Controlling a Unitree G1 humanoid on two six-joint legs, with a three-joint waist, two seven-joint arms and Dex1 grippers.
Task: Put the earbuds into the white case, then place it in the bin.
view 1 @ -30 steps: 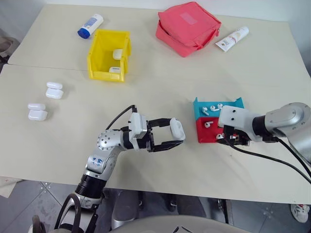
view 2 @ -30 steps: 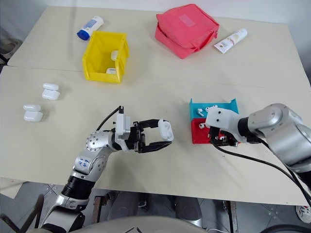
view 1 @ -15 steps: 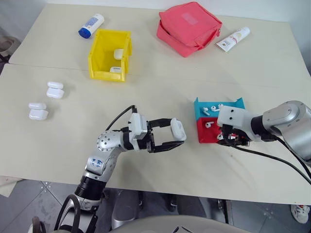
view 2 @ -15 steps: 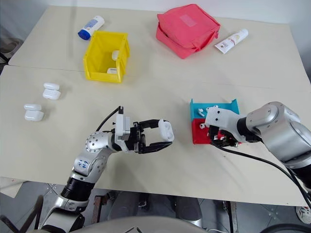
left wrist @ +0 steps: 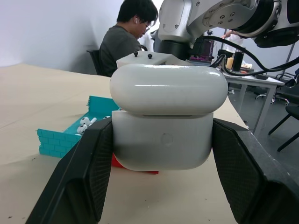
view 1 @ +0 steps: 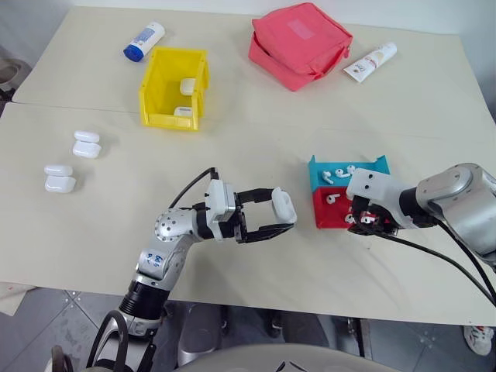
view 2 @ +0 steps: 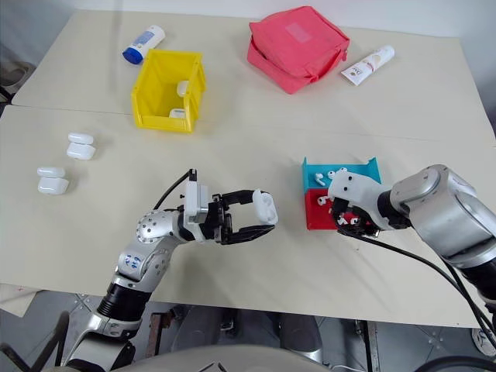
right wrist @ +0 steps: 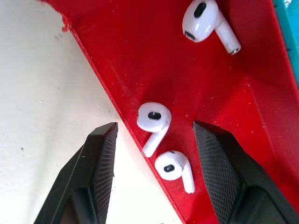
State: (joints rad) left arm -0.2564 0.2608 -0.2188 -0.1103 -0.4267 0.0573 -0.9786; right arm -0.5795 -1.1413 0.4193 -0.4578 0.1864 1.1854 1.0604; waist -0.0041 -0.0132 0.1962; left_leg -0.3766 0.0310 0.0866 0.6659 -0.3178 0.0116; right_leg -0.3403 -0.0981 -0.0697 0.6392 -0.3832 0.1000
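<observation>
Now that my right gripper (right wrist: pixel 154 140) has tipped steeper over the shallow red plastic tray (right wrist: pixel 154 56), its half-open fingers straddle two tiny glossy white earbuds (right wrist: pixel 154 116), while my left gripper (left wrist: pixel 161 140) clamps the small rounded white case (left wrist: pixel 162 116).

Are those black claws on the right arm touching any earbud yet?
Apart. Right wrist view shows red tray between both fingers and the two nearest earbuds.

Table (view 1: pixel 256 132): pale cream top.
On it, far side: blue-capped white bottle (view 1: pixel 144 40), yellow bin (view 1: pixel 173 87), red fabric pouch (view 1: pixel 300 45), white tube (view 1: pixel 370 61).
Left side: two white cases, one nearer the bin, the other (view 1: pixel 60 177) nearer the edge.
Right side: blue tray (view 1: pixel 346 172) and red tray (view 1: pixel 332 209), touching.
</observation>
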